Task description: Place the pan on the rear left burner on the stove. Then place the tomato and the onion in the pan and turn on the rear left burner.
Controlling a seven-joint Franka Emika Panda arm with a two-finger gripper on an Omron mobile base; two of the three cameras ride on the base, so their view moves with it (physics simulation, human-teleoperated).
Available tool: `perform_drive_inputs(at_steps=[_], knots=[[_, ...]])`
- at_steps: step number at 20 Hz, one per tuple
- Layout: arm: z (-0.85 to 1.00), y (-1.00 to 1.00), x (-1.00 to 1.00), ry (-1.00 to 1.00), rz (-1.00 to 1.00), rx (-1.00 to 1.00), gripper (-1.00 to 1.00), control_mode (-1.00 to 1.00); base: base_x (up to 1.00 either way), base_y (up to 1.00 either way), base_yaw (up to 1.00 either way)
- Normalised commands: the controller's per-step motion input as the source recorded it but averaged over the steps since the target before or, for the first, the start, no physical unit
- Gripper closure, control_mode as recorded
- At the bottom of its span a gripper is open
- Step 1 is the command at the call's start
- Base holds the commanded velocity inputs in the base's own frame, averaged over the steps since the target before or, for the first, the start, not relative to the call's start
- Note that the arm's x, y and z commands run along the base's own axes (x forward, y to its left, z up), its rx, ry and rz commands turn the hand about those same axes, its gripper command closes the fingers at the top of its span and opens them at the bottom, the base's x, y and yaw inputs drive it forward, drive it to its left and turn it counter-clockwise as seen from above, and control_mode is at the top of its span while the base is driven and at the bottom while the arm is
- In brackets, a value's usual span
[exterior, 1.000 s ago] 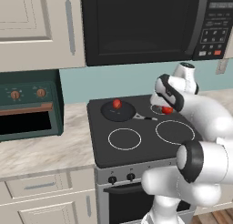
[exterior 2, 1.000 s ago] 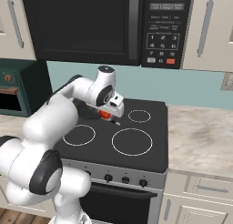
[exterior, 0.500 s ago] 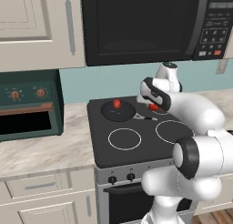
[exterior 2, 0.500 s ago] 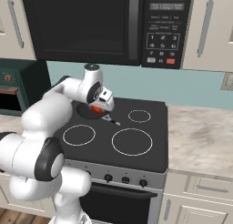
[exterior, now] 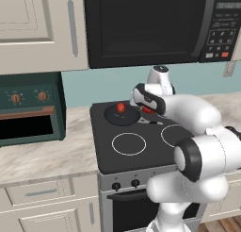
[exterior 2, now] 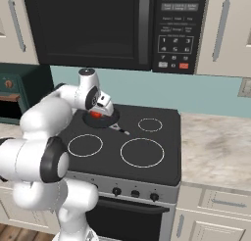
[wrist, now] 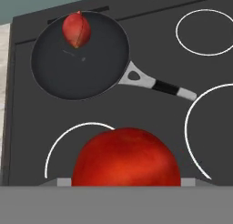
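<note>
One tomato (wrist: 125,157) in hand (exterior: 147,108), above stove (wrist: 150,50).

Tomato (wrist: 126,157) bottom cut off

Take the black microwave (exterior: 146,26) as your landmark: it hangs at the top of both base views, its keypad (exterior 2: 175,36) on the right side. Left of it you have a cream wall cabinet (exterior: 42,28), and below that cabinet a dark green countertop oven (exterior: 29,108) with orange knobs sits on the pale marbled counter (exterior: 47,155). Right of the microwave you see another cream cabinet (exterior 2: 225,32), with a wall outlet (exterior 2: 244,87) below it on the teal backsplash.
</note>
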Motion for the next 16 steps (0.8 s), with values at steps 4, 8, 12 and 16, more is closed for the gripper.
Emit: perform_drive_inputs(at_steps=[4, 8, 12, 16], knots=[[-0.13, 0.37, 0.13, 0.00, 0.00, -0.01, 1.00, -1.00, 0.00, 0.00, 0.00], [-0.20, 0.27, 0.15, 0.00, 0.00, -0.01, 1.00, -1.00, 0.00, 0.00, 0.00], [-0.17, 0.19, 0.23, 0.00, 0.00, -0.01, 1.00, -1.00, 0.00, 0.00, 0.00], [-0.18, 0.16, 0.23, 0.00, 0.00, -0.01, 1.00, -1.00, 0.00, 0.00, 0.00]])
